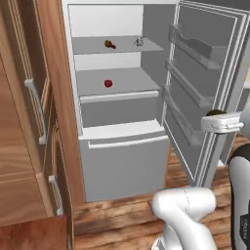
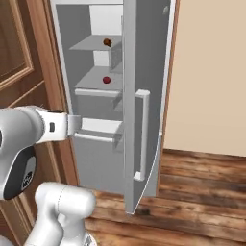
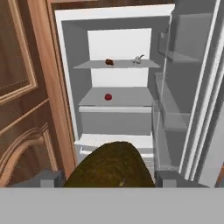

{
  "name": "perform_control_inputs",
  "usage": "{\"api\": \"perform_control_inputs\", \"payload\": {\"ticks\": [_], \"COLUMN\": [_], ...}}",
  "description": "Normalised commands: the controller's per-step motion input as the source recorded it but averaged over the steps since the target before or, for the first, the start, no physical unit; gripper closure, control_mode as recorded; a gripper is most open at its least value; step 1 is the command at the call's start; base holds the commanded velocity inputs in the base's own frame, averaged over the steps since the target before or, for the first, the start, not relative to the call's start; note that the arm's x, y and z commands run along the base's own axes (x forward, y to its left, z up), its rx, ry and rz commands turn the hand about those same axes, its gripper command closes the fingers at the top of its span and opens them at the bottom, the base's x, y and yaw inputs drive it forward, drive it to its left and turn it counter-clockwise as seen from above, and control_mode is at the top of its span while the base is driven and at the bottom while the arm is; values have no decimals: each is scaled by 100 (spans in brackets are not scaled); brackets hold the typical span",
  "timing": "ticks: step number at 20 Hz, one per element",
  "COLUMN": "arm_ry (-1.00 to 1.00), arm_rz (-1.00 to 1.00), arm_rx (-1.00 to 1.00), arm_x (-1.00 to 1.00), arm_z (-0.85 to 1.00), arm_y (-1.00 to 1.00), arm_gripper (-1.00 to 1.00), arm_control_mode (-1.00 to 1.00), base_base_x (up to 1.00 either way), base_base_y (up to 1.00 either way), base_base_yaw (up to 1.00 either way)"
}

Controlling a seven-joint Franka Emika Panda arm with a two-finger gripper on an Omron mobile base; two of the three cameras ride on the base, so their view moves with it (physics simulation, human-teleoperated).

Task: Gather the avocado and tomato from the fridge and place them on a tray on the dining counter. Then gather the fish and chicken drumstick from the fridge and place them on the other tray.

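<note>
While the fridge (image 1: 117, 161) stands with its door (image 1: 205, 88) swung wide, your gripper (image 3: 109, 183) sits out in front of it, jaws spread around a dark, rough-skinned avocado (image 3: 110, 164) that fills the gap between the fingertips; hand view puts it square in the grip. From the left base view, a dark sliver of it shows atop the hand, just beside the door's lower racks.

Relative to the fridge: tomato (image 1: 108, 83) on the middle shelf, drumstick (image 1: 110, 45) on the top shelf, a small pale item near it, likely the fish (image 1: 139, 42), too small to confirm.

Judgement: the avocado is out; the carry to the dining counter comes next. Keep the squeeze steady, since the fruit is round and could roll. Back straight away, clear the door edge before turning, then return for the tomato.
</note>
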Motion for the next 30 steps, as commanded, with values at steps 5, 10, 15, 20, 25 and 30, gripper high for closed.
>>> {"api": "perform_control_inputs", "payload": {"ticks": [5, 10, 15, 20, 25, 30], "arm_ry": [0, 0, 0, 0, 0, 0], "arm_rz": [0, 0, 0, 0, 0, 0], "arm_rx": [0, 0, 0, 0, 0, 0], "arm_x": [0, 0, 0, 0, 0, 0], "arm_z": [0, 0, 0, 0, 0, 0], "arm_y": [0, 0, 0, 0, 0, 0], "arm_gripper": [100, 100, 100, 100, 100, 100], "arm_control_mode": [100, 100, 100, 100, 100, 100], "base_base_x": [-100, -27, 0, 0, 0, 0], "base_base_y": [-9, -2, 0, 0, 0, -9], "base_base_yaw": [3, -71, -100, -100, -100, -97]}}
